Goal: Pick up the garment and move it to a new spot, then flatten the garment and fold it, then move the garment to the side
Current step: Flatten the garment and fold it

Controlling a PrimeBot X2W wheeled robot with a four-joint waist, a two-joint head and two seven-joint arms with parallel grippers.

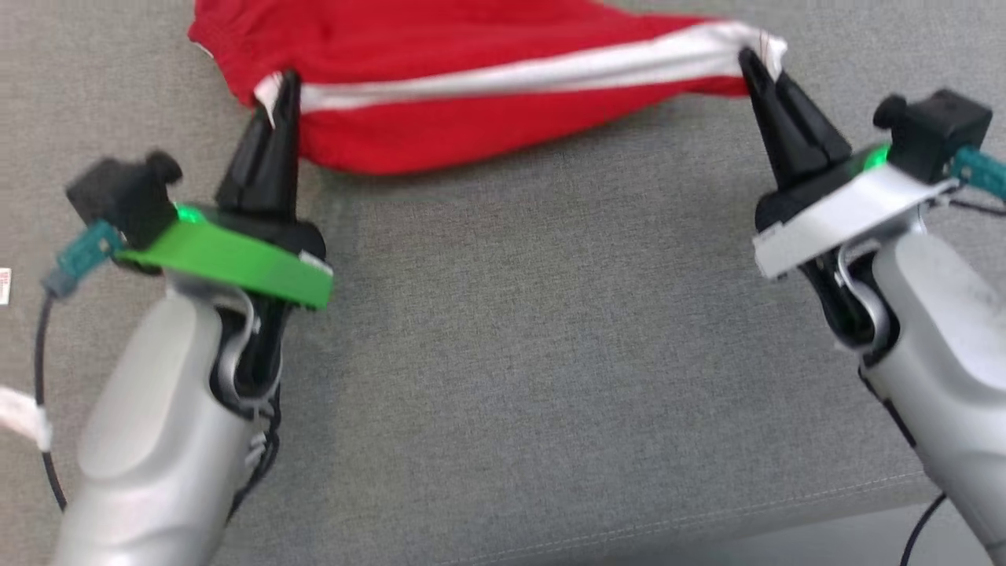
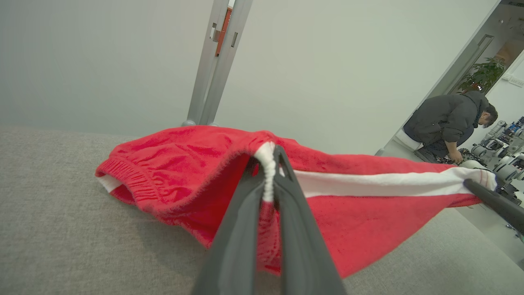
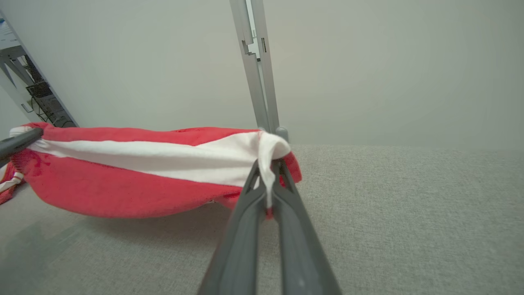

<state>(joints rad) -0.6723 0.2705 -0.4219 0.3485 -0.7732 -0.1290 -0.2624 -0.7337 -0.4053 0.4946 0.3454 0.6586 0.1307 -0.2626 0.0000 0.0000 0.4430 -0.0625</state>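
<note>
Red garment (image 1: 440, 94) hangs stretched between the left end effector (image 1: 281, 86) and right end effector (image 1: 748, 61), both clamped on its white-striped edge, partly lifted off the grey surface (image 1: 550, 354). Pickup looks done; placing, flattening, folding and moving aside are left.

Grey fabric surface (image 1: 550, 354), pale wall (image 3: 389, 61), upright metal post (image 3: 257, 61), crouching person (image 2: 446, 119) beyond
</note>
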